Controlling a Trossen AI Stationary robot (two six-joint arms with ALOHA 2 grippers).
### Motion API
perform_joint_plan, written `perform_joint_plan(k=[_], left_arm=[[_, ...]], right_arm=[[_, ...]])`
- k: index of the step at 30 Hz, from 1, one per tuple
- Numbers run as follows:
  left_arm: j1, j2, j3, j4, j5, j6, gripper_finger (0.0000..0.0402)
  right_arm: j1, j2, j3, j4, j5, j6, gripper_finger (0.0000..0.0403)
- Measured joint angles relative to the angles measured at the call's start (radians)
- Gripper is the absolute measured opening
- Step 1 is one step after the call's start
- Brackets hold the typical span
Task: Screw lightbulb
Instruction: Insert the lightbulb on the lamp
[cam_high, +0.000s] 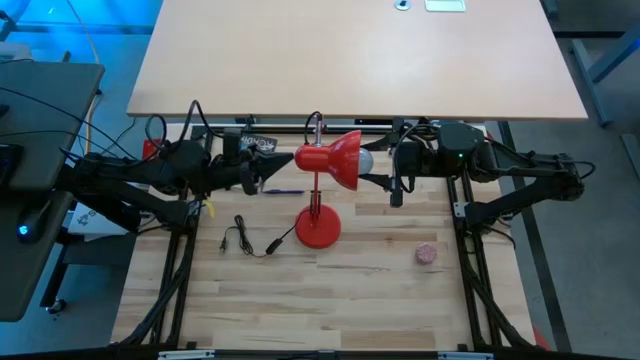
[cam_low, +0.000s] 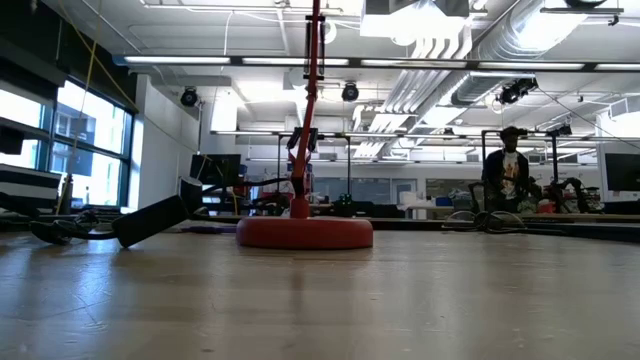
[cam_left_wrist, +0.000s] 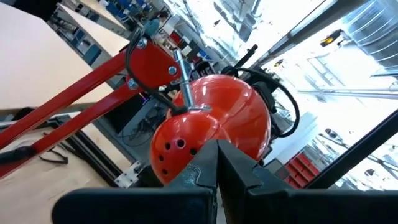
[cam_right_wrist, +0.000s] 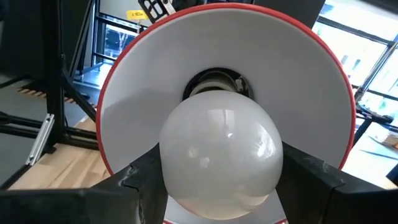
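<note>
Right wrist view: right end effector (cam_right_wrist: 217, 177) grips lightbulb (cam_right_wrist: 221, 155); screw base hidden, probably inside shade (cam_right_wrist: 311, 87).

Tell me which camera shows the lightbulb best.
The right wrist view: the lightbulb fills the frame, held between the right gripper's fingers at the lamp shade's socket. The high view shows only a grey sliver at the shade's mouth. The low and left wrist views don't show it.

Open tabletop (cam_high: 340, 300) beside pink ball (cam_high: 427, 253)
</note>
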Motion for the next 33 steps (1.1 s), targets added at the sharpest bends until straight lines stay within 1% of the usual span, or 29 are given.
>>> perform_joint_plan(k=[5, 10, 12, 14, 20, 26, 30, 33], left_arm=[[0.000, 0.000, 0.000, 0.002, 0.000, 0.001, 0.0000], [0.000, 0.007, 0.000, -0.003, -0.003, -0.003, 0.0000], [0.000, 0.011, 0.002, -0.017, -0.003, -0.031, 0.0000], [0.000, 0.011, 0.003, -0.030, 0.013, -0.049, 0.0000], [0.000, 0.005, 0.003, -0.053, 0.045, -0.039, 0.0000], [0.000, -0.029, -0.002, -0.159, 0.108, 0.015, 0.0000], [0.010, -0.053, 0.027, -0.296, 0.112, -0.011, 0.0000], [0.026, -0.053, 0.048, -0.316, 0.110, 0.015, 0.0000]], right_arm=[[0.000, 0.005, 0.000, 0.005, 0.000, 0.015, 0.0228], [0.000, 0.020, 0.002, 0.014, 0.000, -0.064, 0.0228], [0.000, 0.021, 0.002, 0.013, 0.001, -0.086, 0.0228], [0.000, 0.021, 0.002, 0.013, -0.001, -0.099, 0.0228], [0.000, 0.021, 0.002, 0.017, -0.001, -0.118, 0.0228], [0.000, 0.022, 0.002, 0.019, 0.000, -0.119, 0.0228], [0.000, 0.023, 0.002, 0.020, 0.000, -0.121, 0.0228], [0.000, 0.023, 0.002, 0.020, 0.000, -0.137, 0.0228]])
